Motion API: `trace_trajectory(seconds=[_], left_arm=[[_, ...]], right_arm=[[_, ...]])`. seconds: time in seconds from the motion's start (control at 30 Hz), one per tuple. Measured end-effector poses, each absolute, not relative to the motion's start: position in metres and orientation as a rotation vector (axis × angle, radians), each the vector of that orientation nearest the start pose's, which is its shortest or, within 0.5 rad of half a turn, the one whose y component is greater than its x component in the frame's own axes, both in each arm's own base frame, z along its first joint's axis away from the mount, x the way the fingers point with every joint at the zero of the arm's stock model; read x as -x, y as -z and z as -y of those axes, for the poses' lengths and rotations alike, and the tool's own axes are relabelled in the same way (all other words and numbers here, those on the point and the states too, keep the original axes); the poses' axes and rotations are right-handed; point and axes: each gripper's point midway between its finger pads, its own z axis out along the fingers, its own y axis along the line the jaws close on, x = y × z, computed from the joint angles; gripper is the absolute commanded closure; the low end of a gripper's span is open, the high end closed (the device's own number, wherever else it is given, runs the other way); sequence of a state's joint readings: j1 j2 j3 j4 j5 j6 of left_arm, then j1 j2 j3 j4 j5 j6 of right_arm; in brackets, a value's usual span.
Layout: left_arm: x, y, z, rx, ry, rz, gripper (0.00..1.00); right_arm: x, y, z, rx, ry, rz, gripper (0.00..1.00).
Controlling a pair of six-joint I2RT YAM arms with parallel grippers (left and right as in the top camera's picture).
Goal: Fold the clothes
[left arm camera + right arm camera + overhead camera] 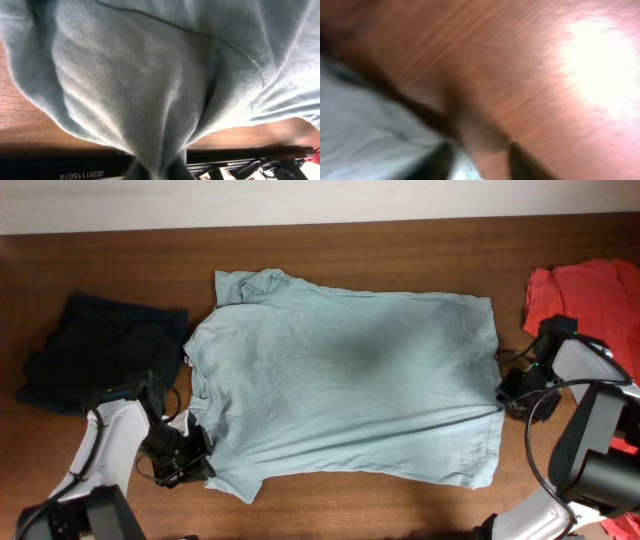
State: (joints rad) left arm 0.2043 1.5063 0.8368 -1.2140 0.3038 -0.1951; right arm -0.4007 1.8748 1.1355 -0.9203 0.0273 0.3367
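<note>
Pale grey-blue short-sleeved cotton T-shirt (340, 380) spread flat across the middle of the brown wooden table (400, 245), collar to the left and hem to the right

The left gripper (190, 455) sits at the near sleeve by the collar end; in the left wrist view the cloth (150, 75) is drawn into a narrow ridge that runs down into the jaws, so it is pinched on the sleeve; the right gripper (515, 395) is just beside the hem, near its middle; the right wrist view is badly blurred, yet its two dark fingers (440, 160) stand apart with wood tone between them and pale cloth (365, 135) off to one side, nothing grasped; a crumpled dark navy garment (95, 350) lies at the left end of the table, an orange-red shirt (590, 295) at the right edge
</note>
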Motion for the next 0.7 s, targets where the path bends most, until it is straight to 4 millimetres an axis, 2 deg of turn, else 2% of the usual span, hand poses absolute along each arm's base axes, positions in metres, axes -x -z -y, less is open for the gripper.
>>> trace_trajectory(seconds=[0.07,0.13,0.2,0.27,0.37,0.47,0.57,0.67,0.7], left_arm=[[-0.169,-0.05,0.018,0.749,0.519,-3.303,0.58],[-0.171,-0.054,0.017,0.743,0.516,-3.282,0.56],[-0.175,-0.06,0.016,0.732,0.512,-3.262,0.55],[-0.182,-0.067,0.015,0.718,0.507,-3.236,0.54],[-0.209,-0.085,0.009,0.672,0.492,-3.15,0.54],[-0.233,-0.101,0.003,0.614,0.472,-3.067,0.53],[-0.252,-0.111,-0.004,0.567,0.428,-3.001,0.49],[-0.278,-0.114,-0.013,0.485,0.374,-2.899,0.56],[-0.298,-0.119,-0.015,0.411,0.358,-2.824,0.71]], right_arm=[[-0.276,-0.005,0.123,-1.173,0.037,-3.017,0.39],[-0.286,-0.012,0.123,-1.15,0.001,-3.002,0.39],[-0.314,-0.031,0.124,-1.095,-0.086,-2.94,0.4],[-0.345,-0.054,0.121,-1.013,-0.207,-2.858,0.46],[-0.379,-0.086,0.112,-0.894,-0.338,-2.755,0.46],[-0.383,-0.093,0.093,-0.836,-0.411,-2.766,0.28],[-0.381,-0.093,0.073,-0.784,-0.464,-2.806,0.25],[-0.39,-0.097,0.062,-0.687,-0.512,-2.787,0.47],[-0.401,-0.101,0.056,-0.603,-0.547,-2.752,0.64]])
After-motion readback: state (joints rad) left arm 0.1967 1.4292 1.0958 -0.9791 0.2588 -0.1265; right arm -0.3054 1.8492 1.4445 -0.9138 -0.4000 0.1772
